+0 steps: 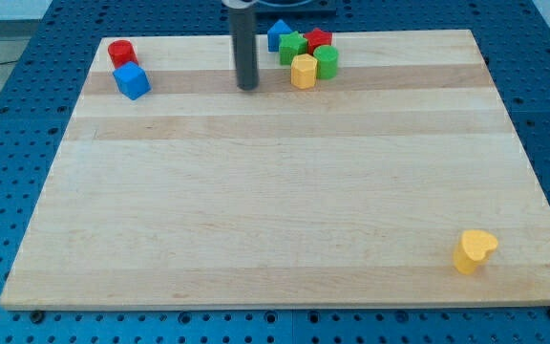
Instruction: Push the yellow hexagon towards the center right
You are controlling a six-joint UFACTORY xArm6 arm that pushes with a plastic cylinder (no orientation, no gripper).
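Yellow hexagon sits at the view's top centre, touching the green cylinder in a cluster. My tip, a bare rod tool grasping nothing, stands just left of it. Looks light, rigid, slides easily on the wooden surface; push its upper-left face, steering clear of neighbours.

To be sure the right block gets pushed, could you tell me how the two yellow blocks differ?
The yellow hexagon is six-sided; the yellow heart is lobed. The hexagon sits at the view's top, touching the green cylinder, right of my tip; the heart stands alone at the bottom right. Both are yellow.
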